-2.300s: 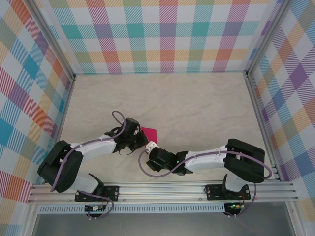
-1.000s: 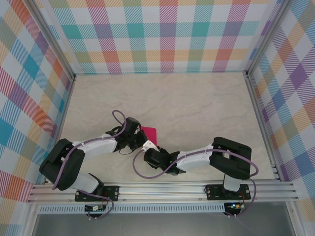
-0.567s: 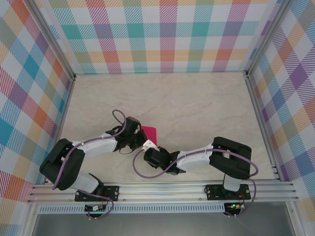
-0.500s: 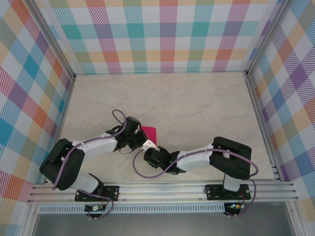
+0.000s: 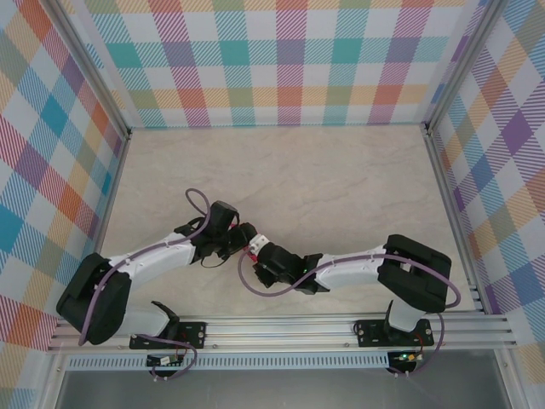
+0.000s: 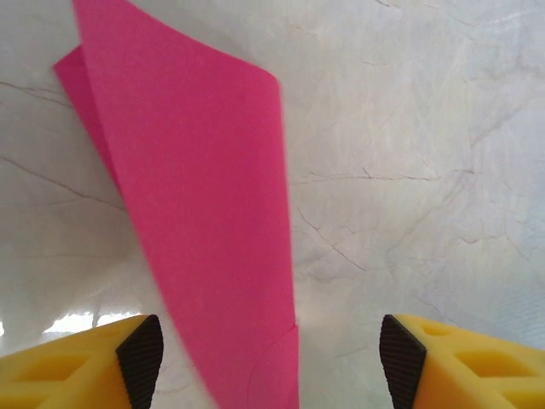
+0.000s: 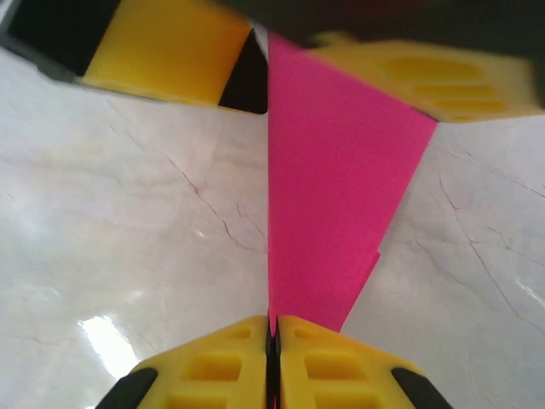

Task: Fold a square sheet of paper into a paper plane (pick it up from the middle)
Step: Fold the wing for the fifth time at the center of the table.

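Near the left-centre of the marble-patterned table (image 5: 341,170), seen from above, both arms bend inward and their wrists meet tip to tip, well apart from the plaid walls (image 5: 289,60).

Left wrist view: the left gripper (image 6: 270,358) stands released, its yellow fingers (image 6: 77,371) set wide at the two lower corners of the view. Between them rises the paper sheet (image 6: 204,213), magenta-pink and folded, a long panel that widens away from the camera. A second layer peeps out behind its upper left edge. Pale tabletop shows between the paper and each black fingertip pad.

Right wrist view: the right gripper (image 7: 273,336) is clenched on the paper sheet. Its two yellow fingers are pressed together at the bottom of the view with only a thin seam between them, and the narrow lower end of the sheet runs into that seam. From there the pink panel spreads upward into a roughly triangular shape, and its far end passes between the left arm's spread fingers at the top of the view. Whether the sheet rests on the table or hangs above it cannot be told.
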You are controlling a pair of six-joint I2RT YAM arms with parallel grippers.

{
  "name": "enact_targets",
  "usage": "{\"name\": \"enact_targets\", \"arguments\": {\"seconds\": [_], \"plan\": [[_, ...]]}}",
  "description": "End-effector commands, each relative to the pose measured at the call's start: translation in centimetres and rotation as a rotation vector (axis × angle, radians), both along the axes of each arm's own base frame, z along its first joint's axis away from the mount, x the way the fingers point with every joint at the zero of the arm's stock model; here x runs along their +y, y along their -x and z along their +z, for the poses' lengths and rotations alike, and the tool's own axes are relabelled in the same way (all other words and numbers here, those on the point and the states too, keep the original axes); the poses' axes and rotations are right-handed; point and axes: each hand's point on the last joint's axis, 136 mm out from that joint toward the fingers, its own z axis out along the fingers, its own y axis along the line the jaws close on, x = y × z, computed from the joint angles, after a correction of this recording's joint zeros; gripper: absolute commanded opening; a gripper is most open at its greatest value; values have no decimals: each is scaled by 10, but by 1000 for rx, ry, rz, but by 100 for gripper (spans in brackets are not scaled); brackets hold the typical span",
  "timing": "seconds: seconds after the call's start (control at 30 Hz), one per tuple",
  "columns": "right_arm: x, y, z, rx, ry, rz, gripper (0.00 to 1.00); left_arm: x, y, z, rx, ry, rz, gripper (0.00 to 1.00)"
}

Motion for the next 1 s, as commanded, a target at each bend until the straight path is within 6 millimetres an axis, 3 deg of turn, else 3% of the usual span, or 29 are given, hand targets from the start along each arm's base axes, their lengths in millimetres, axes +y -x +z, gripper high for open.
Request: {"name": "enact_targets", "arguments": {"seconds": [0.0,0.27,0.47,0.77,0.97], "plan": [[-8,5,-8,123,-66,-7,10,0,5,21,-36,25,-24,73],[-6,12,-21,226,-95,12,11,8,9,32,-72,53,11,75],[-8,11,-23,301,-153,-8,11,19,16,30,-66,38,38,75],[-9,13,-28,462,-241,6,11,17,16,31,-99,84,17,48],[-7,12,-33,607,-298,5,11,12,20,28,-114,126,-13,41]]}}
